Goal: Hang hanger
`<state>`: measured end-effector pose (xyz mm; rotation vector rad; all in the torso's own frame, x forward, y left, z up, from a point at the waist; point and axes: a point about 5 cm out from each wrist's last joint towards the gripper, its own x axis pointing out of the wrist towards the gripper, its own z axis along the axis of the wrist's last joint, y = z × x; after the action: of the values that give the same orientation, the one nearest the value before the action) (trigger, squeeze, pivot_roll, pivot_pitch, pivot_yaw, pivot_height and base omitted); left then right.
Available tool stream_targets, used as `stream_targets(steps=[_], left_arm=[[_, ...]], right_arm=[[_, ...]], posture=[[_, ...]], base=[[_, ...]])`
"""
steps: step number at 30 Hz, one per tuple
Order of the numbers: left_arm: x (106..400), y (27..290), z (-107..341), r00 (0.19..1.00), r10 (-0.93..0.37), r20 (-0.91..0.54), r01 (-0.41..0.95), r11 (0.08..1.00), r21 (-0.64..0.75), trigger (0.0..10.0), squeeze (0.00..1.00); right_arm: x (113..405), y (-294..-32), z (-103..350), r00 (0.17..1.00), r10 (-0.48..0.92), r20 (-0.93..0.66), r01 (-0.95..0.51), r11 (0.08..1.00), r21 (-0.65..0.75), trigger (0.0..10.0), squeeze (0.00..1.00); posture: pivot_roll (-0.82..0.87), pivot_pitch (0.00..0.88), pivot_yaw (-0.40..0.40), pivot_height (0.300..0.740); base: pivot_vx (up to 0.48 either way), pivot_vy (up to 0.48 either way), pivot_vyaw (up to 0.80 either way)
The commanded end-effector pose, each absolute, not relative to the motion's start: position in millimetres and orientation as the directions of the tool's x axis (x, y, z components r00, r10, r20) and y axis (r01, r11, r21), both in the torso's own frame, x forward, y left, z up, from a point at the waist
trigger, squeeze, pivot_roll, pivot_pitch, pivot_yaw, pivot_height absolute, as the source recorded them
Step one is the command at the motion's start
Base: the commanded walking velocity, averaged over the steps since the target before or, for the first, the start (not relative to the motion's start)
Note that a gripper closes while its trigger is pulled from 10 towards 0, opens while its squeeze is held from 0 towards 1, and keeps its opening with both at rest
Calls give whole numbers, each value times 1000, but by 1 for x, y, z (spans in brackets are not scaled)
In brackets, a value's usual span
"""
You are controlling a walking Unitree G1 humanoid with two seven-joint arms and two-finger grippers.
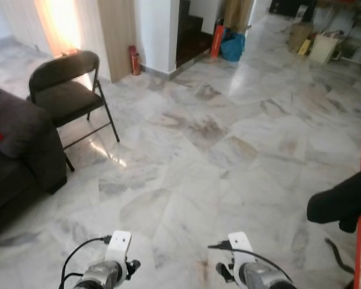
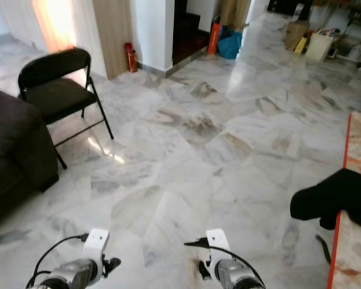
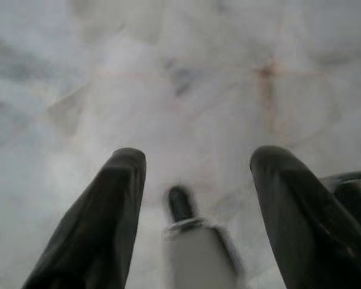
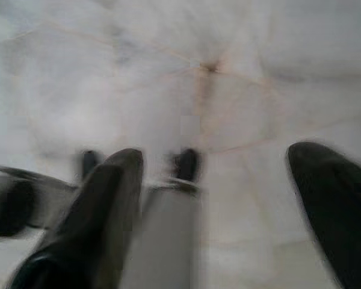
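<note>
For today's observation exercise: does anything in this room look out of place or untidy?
A black garment hangs over the edge of the orange-rimmed table on the robot's right, drooping toward the marble floor. Boxes and other clutter also lie untidily on the floor at the far right.

A pale marble floor (image 1: 228,150) with grey and brown veining runs across the room, its tiles glossy enough to reflect light. A black folding chair (image 1: 69,90) stands on it with its four legs touching the tiles. Just beside the chair, on its near side, a dark sofa (image 1: 18,150) rests on the floor. Beyond the chair, against the foot of a white wall, stands a red fire extinguisher (image 1: 135,60). Farther from the chair, well across the floor, a blue bag (image 1: 233,46) sits by a red upright object (image 1: 218,40), and cardboard boxes (image 1: 301,35) lie on the tiles past those. Far from the chair, a marble-topped surface (image 2: 355,198) with a red edge carries a black cloth (image 2: 331,201) draped over its edge.
</note>
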<state>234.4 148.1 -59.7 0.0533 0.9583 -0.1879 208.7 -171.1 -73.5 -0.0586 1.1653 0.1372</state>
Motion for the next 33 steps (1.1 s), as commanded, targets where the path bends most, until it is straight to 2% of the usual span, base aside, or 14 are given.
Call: stream_targets(steps=[1, 14, 33], left_arm=[[232, 153, -61, 551, -125, -825, 196, 980, -18, 10000, 0], [232, 154, -61, 551, -124, -825, 199, 980, -14, 10000, 0], [233, 153, -61, 556, -125, -822, 201, 980, -14, 10000, 0]], right_arm=[[217, -168, -69, 410, 83, -908, -149, 988, 23, 10000, 0], [216, -166, -70, 409, 87, -908, -154, 988, 25, 10000, 0], [217, -167, -69, 415, 88, -905, -156, 987, 24, 10000, 0]], posture=[[3, 0, -49, 740], [-2, 0, -45, 740], [3, 0, -52, 740]], base=[[360, 0, 0], [372, 0, 0], [480, 0, 0]])
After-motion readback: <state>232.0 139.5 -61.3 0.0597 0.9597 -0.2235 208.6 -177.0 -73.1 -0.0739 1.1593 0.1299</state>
